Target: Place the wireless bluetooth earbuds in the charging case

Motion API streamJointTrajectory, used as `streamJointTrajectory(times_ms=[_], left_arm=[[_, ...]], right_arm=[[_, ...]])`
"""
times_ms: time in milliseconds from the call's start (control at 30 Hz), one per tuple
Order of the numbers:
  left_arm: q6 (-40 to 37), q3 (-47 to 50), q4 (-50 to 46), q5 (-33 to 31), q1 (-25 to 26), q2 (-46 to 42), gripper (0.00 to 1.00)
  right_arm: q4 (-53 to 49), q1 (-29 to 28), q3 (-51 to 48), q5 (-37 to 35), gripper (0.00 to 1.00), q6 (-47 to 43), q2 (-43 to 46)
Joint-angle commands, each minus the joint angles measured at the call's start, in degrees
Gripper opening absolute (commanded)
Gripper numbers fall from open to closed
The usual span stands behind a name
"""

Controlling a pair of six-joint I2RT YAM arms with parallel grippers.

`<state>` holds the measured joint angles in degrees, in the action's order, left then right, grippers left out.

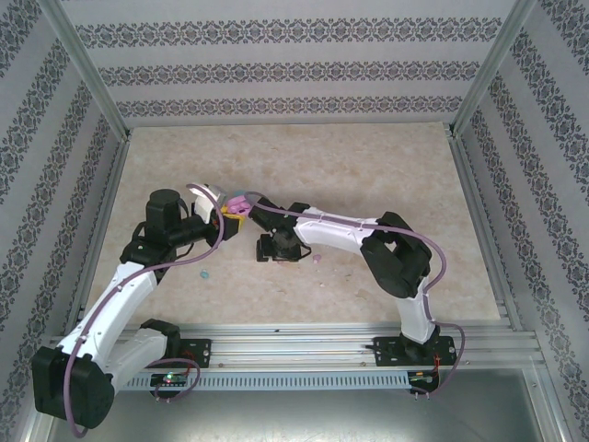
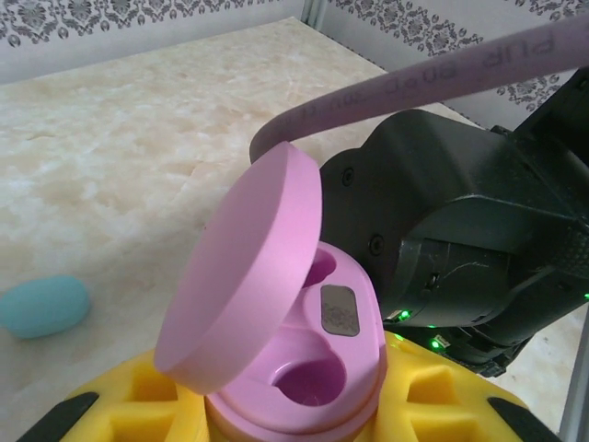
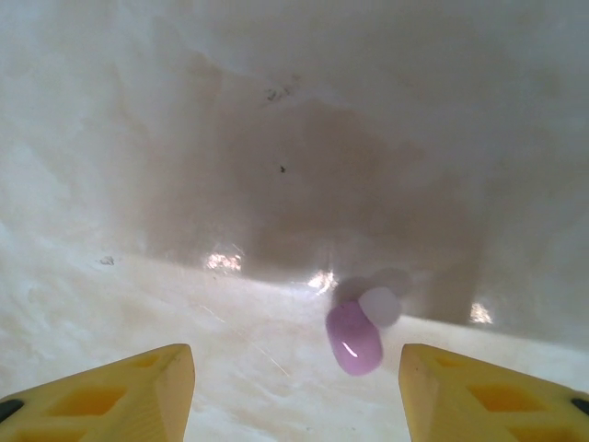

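**Pink earbud under open right gripper; case held open by left**

Table (image 1: 368, 175): pale marbled top. Left gripper (image 2: 294, 419), yellow fingers, clamps the pink charging case (image 2: 304, 368) low on its base; lid (image 2: 244, 276) up, both wells empty. Right gripper (image 3: 294, 387) spread wide, holding nothing, hanging over a pink earbud (image 3: 354, 336) lying on the table between its fingers. Earbud: glossy pebble with pale tip. Judged light, hard, slippery and apt to squirt out; best pinched across its wider body, gently. A blue earbud (image 2: 43, 306) lies well apart.
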<state>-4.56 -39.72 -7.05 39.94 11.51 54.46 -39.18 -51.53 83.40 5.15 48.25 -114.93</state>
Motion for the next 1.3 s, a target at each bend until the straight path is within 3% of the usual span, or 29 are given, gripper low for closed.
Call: streamJointTrajectory(times_ms=[0, 233, 433, 1267], left_arm=[[-1.68, 0.7, -2.21, 4.07, 0.64, -0.93, 0.1], [-1.43, 0.79, -1.94, 3.83, 0.63, -0.88, 0.1], [-0.96, 0.96, -1.53, 4.09, 0.64, -0.79, 0.09], [-0.98, 1.58, -1.38, 3.89, 0.67, -0.8, 0.09]], right_arm=[[-1.65, 0.68, 2.31, -2.01, 0.6, -2.64, 0.29], [4.37, -1.64, -0.84, -0.43, 0.54, 1.2, 3.83], [10.25, -3.67, -2.36, 2.77, 0.46, 5.15, 1.67], [13.94, -1.28, -11.8, 2.16, 0.54, 8.08, 4.64]])
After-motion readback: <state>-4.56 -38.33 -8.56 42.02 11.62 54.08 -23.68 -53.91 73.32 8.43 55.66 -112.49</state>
